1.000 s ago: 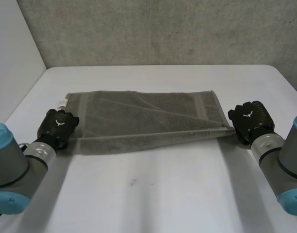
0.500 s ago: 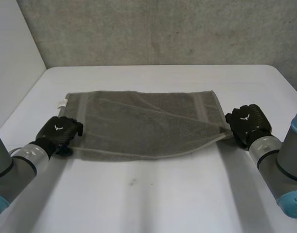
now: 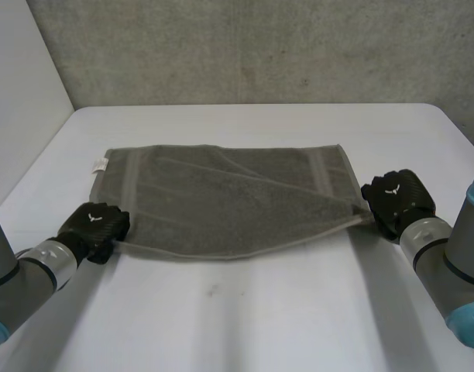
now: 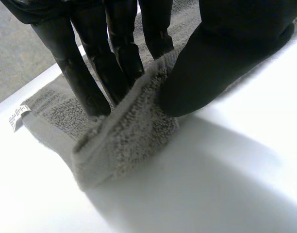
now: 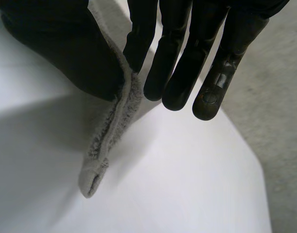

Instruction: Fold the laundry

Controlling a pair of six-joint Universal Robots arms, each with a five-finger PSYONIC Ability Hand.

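White tabletop [image 3: 245, 318] runs to a grey concrete wall [image 3: 260, 46] at 12 o'clock. Mid-table lies a grey towel [image 3: 229, 194], with a white label [image 3: 99, 164] at its 10 o'clock corner. The left hand [image 3: 94, 225] pinches the 8 o'clock corner between thumb and fingers. The right hand [image 3: 396, 198] pinches the 3 o'clock corner the same way. In the head view the hands' backs hide their fingers, and both arms are cut off at the frame edges.
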